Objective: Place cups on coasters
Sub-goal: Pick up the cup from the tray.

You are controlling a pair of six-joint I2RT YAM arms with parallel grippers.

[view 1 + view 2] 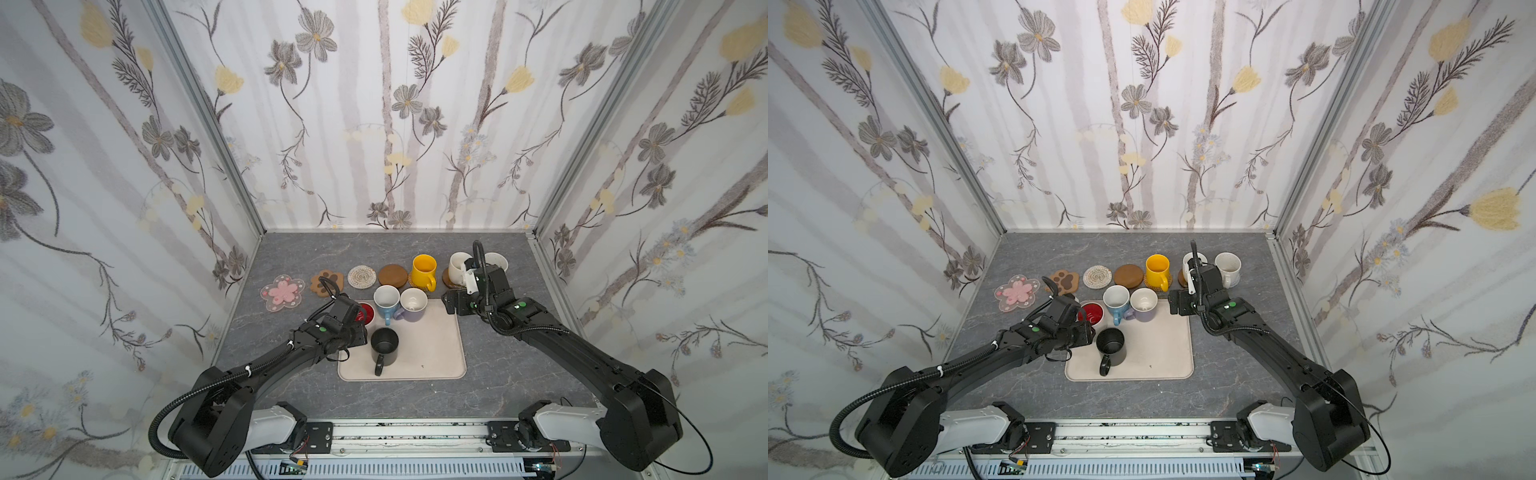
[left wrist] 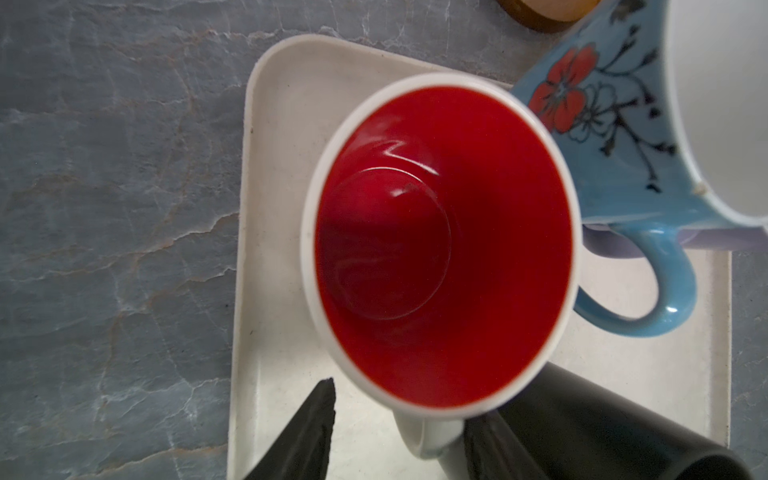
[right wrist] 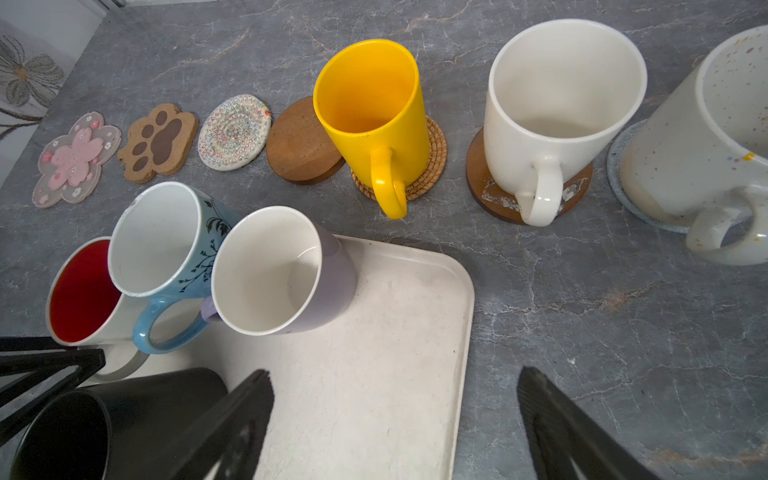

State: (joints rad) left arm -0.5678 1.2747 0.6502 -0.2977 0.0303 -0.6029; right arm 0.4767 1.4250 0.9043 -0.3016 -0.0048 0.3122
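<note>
The white cup with a red inside (image 2: pixel 440 241) stands at the tray's back left corner. My left gripper (image 2: pixel 403 405) is open astride its white handle (image 2: pixel 428 440); one finger touches it, the other stands apart. The light blue cup (image 1: pixel 386 301), lavender cup (image 1: pixel 413 305) and black cup (image 1: pixel 384 343) also stand on the tray. The yellow cup (image 3: pixel 370 108) sits on the rattan coaster (image 3: pixel 436 166), one cream cup (image 3: pixel 561 112) on the glossy brown coaster (image 3: pixel 478 178), and a speckled cream cup (image 3: pixel 698 145) on the grey coaster (image 3: pixel 619 166). My right gripper (image 3: pixel 395 374) hangs open and empty over the tray's right edge.
The beige tray (image 1: pixel 432 345) lies mid-table. Bare in the back row are the pink blossom coaster (image 1: pixel 282 293), paw coaster (image 1: pixel 328 282), whitish woven coaster (image 1: pixel 361 276) and wooden disc (image 1: pixel 392 275). Flowered walls close in three sides.
</note>
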